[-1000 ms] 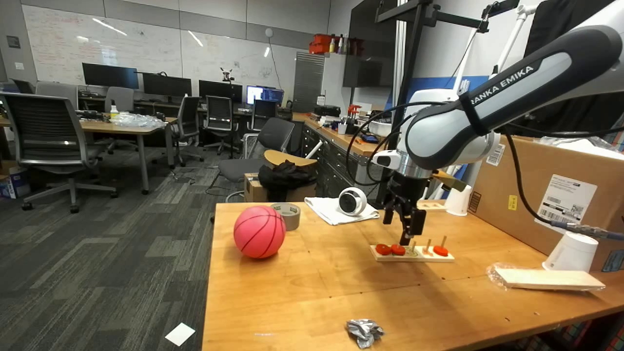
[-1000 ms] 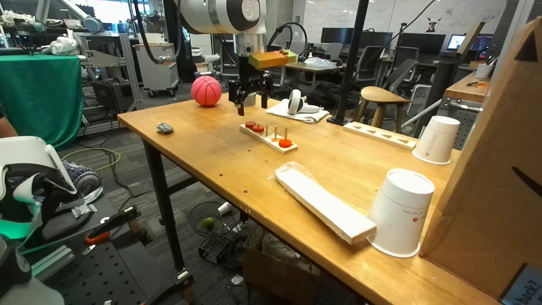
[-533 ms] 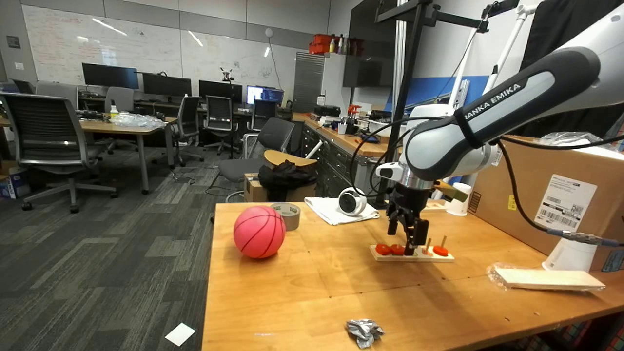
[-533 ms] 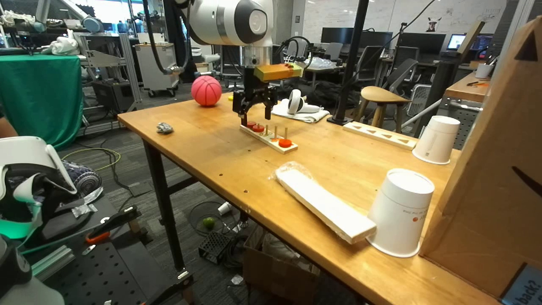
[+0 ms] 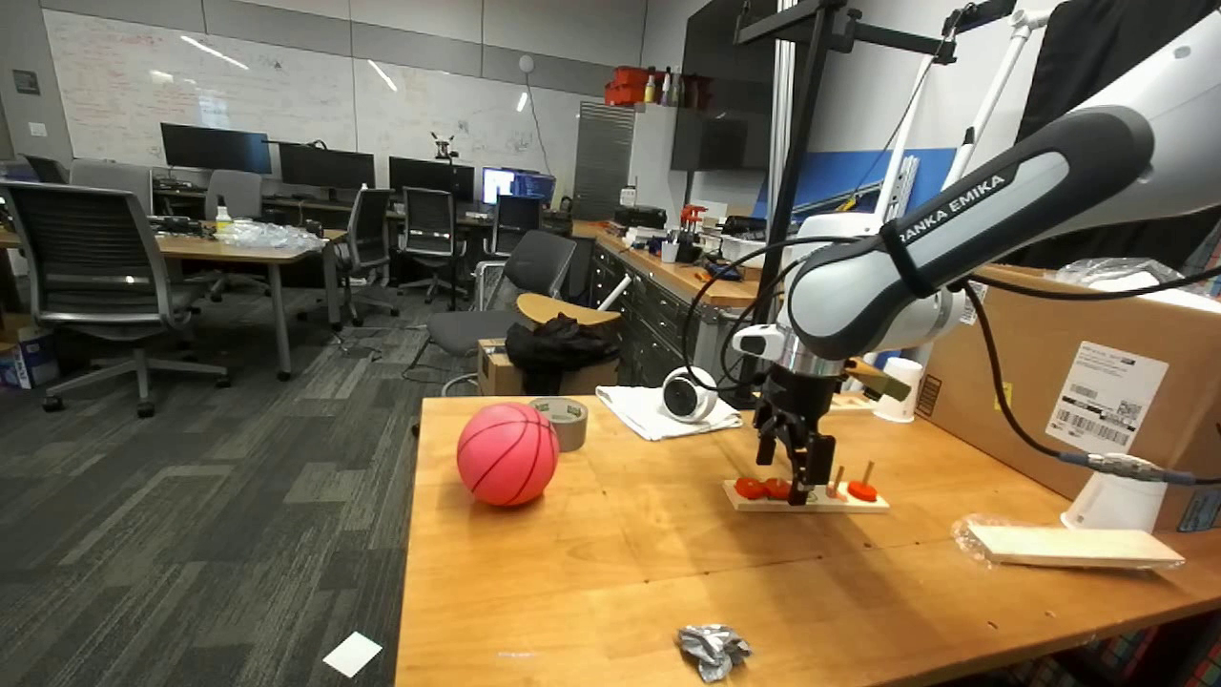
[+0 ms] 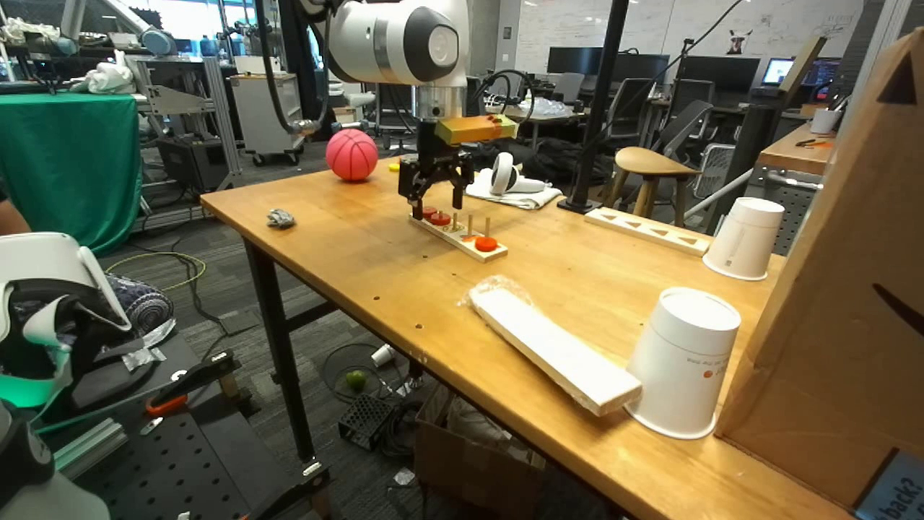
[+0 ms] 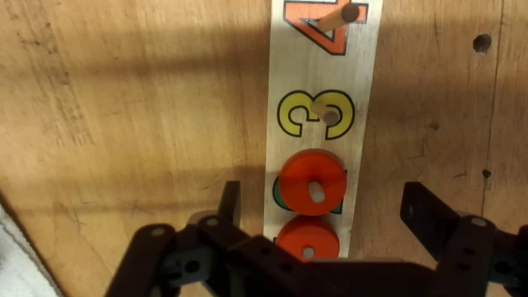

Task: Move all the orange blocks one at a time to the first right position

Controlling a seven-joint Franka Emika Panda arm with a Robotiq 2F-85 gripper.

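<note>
Over a bench (image 5: 572,592), the hand (image 7: 321,200) appears poised to pick a red-orange disc (image 7: 308,176) off its peg (image 7: 317,192) on a numbered board (image 7: 317,74); a neighboring disc (image 7: 307,234) sits at its 6 o'clock in the wrist view, and a third disc (image 5: 861,491) at the board's 3 o'clock end in an exterior view, likely the goal. Next should come a grip on one disc alone, then a straight lift. The jaws stand wide apart astride the board, holding nothing, gaps showing either side of the disc.
</note>
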